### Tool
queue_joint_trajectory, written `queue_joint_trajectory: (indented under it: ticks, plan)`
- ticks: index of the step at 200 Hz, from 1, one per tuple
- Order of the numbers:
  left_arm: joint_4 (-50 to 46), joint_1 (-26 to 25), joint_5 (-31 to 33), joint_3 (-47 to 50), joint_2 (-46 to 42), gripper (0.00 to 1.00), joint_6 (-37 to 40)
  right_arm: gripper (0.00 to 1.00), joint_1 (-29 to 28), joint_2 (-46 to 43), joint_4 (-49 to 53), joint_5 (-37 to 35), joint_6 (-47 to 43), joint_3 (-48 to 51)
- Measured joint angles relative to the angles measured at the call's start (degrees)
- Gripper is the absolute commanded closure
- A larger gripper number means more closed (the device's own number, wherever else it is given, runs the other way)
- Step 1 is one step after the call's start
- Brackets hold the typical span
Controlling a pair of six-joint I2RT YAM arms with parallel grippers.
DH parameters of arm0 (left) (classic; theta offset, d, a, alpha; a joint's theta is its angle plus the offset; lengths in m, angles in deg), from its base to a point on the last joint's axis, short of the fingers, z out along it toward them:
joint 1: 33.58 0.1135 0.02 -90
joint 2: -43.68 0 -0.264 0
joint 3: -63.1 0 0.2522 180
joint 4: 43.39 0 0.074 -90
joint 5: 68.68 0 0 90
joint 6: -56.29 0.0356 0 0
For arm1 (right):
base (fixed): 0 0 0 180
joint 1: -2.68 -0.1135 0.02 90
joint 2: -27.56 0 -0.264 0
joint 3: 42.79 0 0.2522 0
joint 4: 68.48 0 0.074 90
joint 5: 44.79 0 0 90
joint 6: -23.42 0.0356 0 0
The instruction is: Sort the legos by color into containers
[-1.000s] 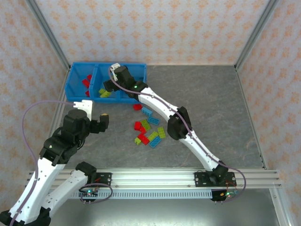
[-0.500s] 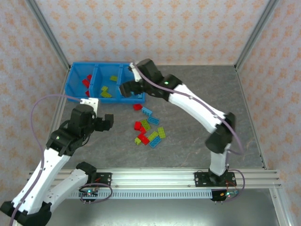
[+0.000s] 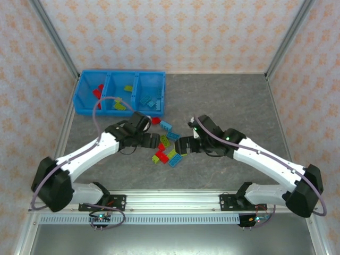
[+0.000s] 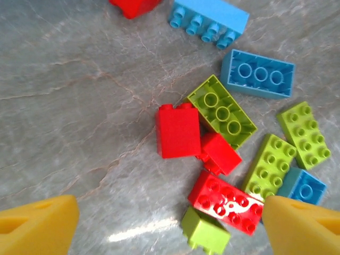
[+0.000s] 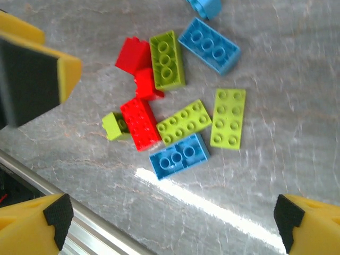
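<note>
The loose legos lie in a small pile mid-table, red, lime and light blue mixed. The blue tray sits at the back left, with red bricks in its left compartment, lime ones in the middle and light blue ones on the right. My left gripper hovers open at the pile's left edge; below it are a flat red brick and a small lime brick. My right gripper hovers open at the pile's right edge, over a lime brick.
A lone red brick and a light blue one lie between the pile and the tray. The metal rail runs along the near table edge. The left gripper's padded finger stands close in the right wrist view.
The right arm has left the tray and swung down to the pile's right side. The left arm has reached rightward from the left of the table to the pile's left side.
</note>
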Motion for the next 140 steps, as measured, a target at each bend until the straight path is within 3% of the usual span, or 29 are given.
queue_joint_trajectory:
  ticks: [33,56,140]
  plan:
    - [3.10,0.00,-0.44,-0.24,8.61,0.27,-0.37,0.00,0.00,-2.34,-0.35,-0.04,2.36,1.14]
    - [4.52,0.00,-0.46,-1.16,12.46,0.29,-0.42,0.00,0.00,-2.03,-0.28,-0.22,2.62,0.50]
    - [9.29,0.00,0.07,-3.50,18.84,0.56,-0.13,0.00,0.00,-0.39,-0.48,-0.20,3.89,-0.37]
